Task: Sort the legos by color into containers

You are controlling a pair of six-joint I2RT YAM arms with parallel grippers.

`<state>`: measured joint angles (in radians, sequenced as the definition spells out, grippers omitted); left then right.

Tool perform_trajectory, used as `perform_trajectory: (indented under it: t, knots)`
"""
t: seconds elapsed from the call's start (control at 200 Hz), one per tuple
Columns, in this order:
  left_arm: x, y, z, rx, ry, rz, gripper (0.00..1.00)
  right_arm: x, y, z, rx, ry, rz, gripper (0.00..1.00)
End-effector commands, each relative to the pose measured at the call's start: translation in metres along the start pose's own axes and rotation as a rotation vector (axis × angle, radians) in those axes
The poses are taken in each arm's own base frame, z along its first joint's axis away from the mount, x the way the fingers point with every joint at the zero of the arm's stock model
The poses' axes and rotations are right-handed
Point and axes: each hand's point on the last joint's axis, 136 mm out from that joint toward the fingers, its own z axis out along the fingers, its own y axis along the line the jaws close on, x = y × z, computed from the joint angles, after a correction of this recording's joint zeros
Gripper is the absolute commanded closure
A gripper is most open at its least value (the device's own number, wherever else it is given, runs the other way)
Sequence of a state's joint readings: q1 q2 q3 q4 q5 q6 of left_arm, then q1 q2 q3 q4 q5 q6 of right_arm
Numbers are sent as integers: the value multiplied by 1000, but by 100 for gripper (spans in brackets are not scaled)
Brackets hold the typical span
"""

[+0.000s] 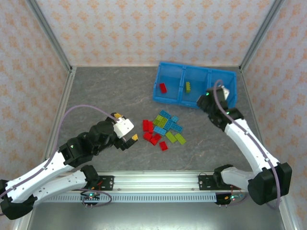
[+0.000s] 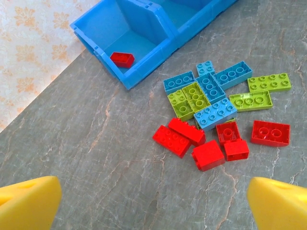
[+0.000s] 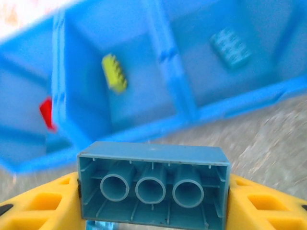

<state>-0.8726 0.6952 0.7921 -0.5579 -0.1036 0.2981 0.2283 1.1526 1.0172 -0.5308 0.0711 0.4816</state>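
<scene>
Top external view showed the bright blue tray [image 1: 170,100] lying at the far right corner of the bench [image 1: 105,91], divided into a left compartment [image 1: 170,78], a middle compartment [image 1: 196,80] and a right compartment [image 1: 229,81]. A red brick [image 1: 163,87] lay in the left compartment and a lime green brick [image 1: 188,86] in the middle one. The right wrist view, blurred, showed a light blue brick [image 3: 231,45] lying in the right compartment. The right gripper [image 1: 210,96] hung by the tray's near wall, about where the middle and right compartments met. Its yellow fingers [image 3: 43,203] were pressed against the two ends of a held blue brick [image 3: 152,184], whose hollow underside with three tubes faced the wrist camera. The loose legos [image 1: 162,129] lay clustered near the middle of the bench, apart from the tray. The red ones lay mostly toward the left and near sides, the light blue and lime green ones toward the tray, several touching. The left gripper [image 1: 127,127] sat just left of this cluster with its fingers spread wide. In the left wrist view its two yellow fingertips [image 2: 29,203] stood at the lower corners with bare bench between them.
</scene>
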Motion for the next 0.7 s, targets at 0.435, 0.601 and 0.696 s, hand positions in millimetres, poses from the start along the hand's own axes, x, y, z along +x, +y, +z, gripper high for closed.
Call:
perform_trajectory:
  t: [0.435, 0.601, 0.696]
  knots:
    - [-5, -2, -3, 10, -60, 7, 0, -86, -51, 145, 219, 190, 277, 23]
    - [-6, -2, -3, 9, -61, 12, 0, -94, -38, 107, 136, 157, 262, 15]
    - [-5, -2, -2, 11, -57, 14, 0, -88, -35, 70, 93, 132, 221, 14]
